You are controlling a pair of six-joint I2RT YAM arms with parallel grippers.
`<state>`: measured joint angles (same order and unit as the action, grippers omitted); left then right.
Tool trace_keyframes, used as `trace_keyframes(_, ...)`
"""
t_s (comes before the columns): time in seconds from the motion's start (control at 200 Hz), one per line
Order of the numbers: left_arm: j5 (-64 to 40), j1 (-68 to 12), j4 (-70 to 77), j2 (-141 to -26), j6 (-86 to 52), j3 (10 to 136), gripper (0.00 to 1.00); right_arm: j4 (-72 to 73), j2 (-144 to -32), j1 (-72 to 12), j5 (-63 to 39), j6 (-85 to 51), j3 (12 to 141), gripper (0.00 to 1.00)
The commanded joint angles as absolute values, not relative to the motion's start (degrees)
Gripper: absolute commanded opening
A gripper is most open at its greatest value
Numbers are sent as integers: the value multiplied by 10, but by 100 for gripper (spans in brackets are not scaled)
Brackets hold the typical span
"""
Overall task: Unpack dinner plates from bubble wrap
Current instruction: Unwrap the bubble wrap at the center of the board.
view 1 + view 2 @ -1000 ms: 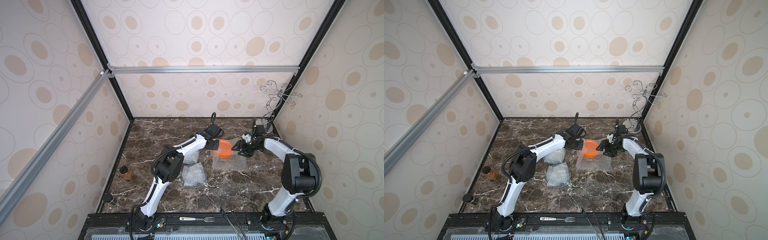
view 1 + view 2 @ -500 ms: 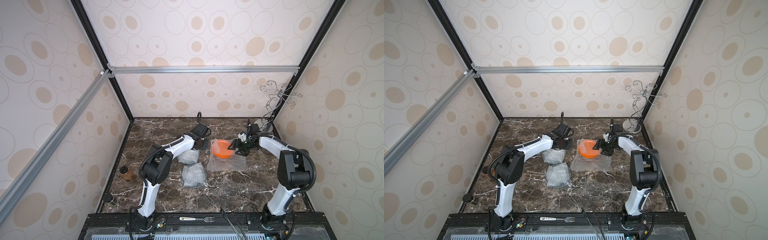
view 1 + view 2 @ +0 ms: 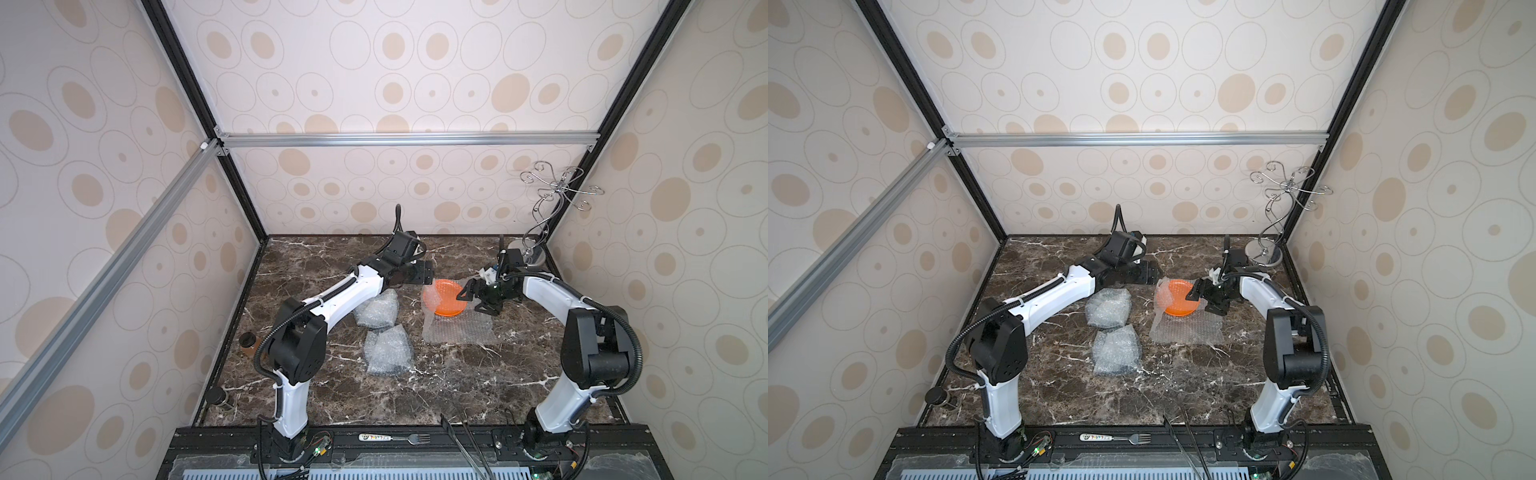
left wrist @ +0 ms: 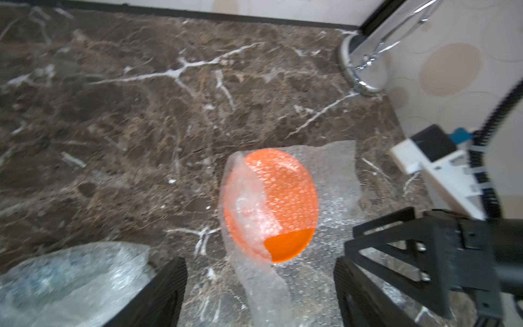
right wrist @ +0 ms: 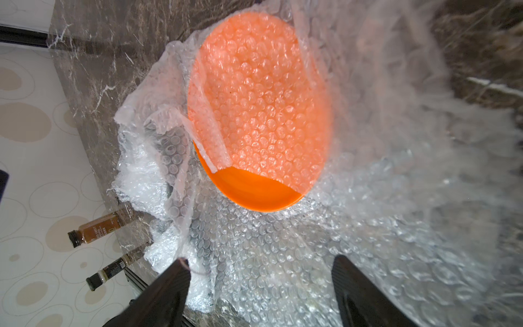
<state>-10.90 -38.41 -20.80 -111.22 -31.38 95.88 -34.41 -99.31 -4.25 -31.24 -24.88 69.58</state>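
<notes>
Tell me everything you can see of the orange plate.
The orange plate is small, round, shallow and glossy, like plastic. It lies on an opened bubble wrap sheet on the marble table. A loose flap of that wrap covers most of its face; only one edge crescent shows bare.

Orange plate (image 3: 451, 300) half under bubble wrap (image 3: 457, 333)

Plate (image 3: 451, 306) on bubble wrap (image 3: 459, 332) (bundles (image 3: 376, 313) left).

Pincers: two, left pincer (image 3: 428, 273), right pincer (image 3: 471, 302). Orange plate (image 3: 444, 298): one, between pincers. Open bubble wrap sheet (image 3: 457, 330): one, just beside right pincer. Wrapped bundles (image 3: 376, 309), (image 3: 388, 352): two, nearer left pincer. Bottles (image 3: 249, 344), (image 3: 219, 398): two. Wire stand (image 3: 536, 257): one. Fork (image 3: 399, 437): one.
</notes>
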Motion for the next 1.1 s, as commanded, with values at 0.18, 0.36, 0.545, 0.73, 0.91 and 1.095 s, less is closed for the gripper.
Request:
trace_keyframes(0.18, -191, -437, -159, -1182, -320, 989, 84, -348, -968, -12, -325, -256, 652, 82)
trace_keyframes(0.36, -197, -438, -150, -1207, -307, 987, 84, -347, -966, -8, -327, -252, 644, 82)
trace_keyframes(0.545, -185, -428, -157, -1213, -284, 959, 85, -330, -977, -7, -328, -252, 634, 82)
trace_keyframes(0.73, -176, -408, -144, -1200, -280, 907, 85, -314, -989, -7, -331, -256, 624, 82)
trace_keyframes(0.91, -168, -388, -137, -1190, -282, 877, 85, -308, -988, -7, -331, -258, 619, 82)
trace_keyframes(1.095, -159, -381, -141, -1186, -277, 876, 85, -309, -990, -7, -324, -256, 618, 82)
